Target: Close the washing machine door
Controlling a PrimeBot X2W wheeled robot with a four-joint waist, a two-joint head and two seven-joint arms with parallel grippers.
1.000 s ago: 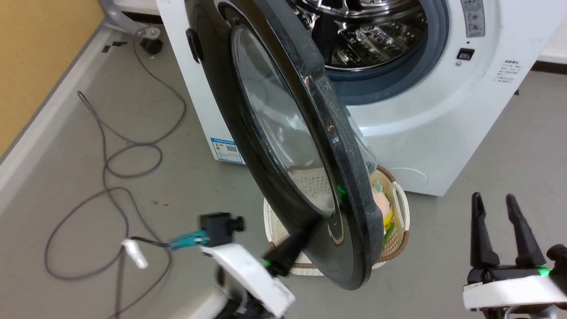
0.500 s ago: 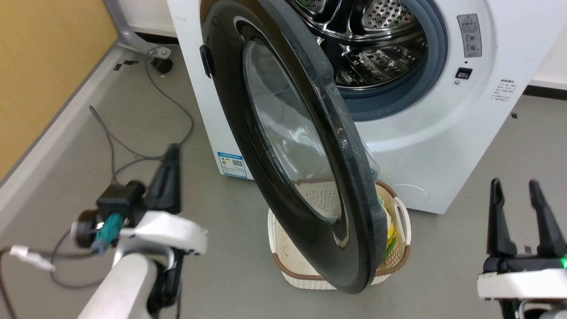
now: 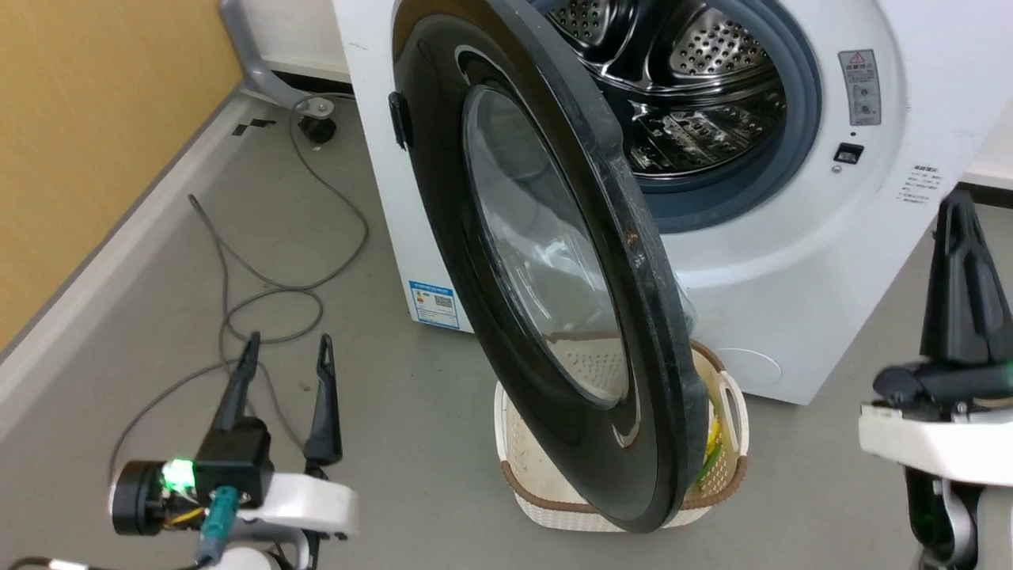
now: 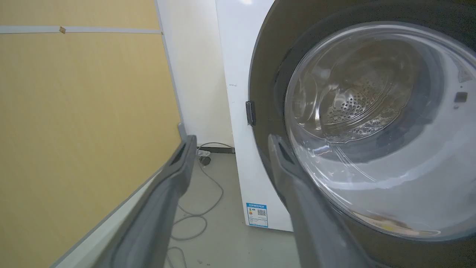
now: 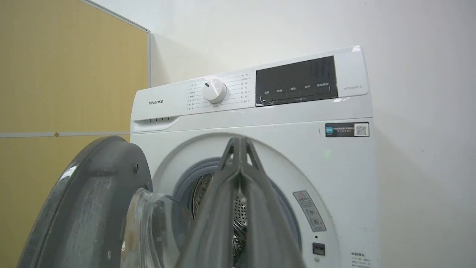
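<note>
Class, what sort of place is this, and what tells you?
Probably a laundry or utility corner: a white front-loading washing machine with its door swung open, a cream basket in front of it, and loose cables trailing beside it.

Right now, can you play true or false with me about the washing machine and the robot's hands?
1. The washing machine door is shut tight. False: it stands wide open, and the drum of the washing machine is showing.
2. The left gripper is open and holds nothing. True.
3. The right gripper is grabbing the door's rim. False: its fingers are pressed together, and it is off to the side, away from the door.
4. A cream basket sits on the floor in front of the machine. True.
</note>
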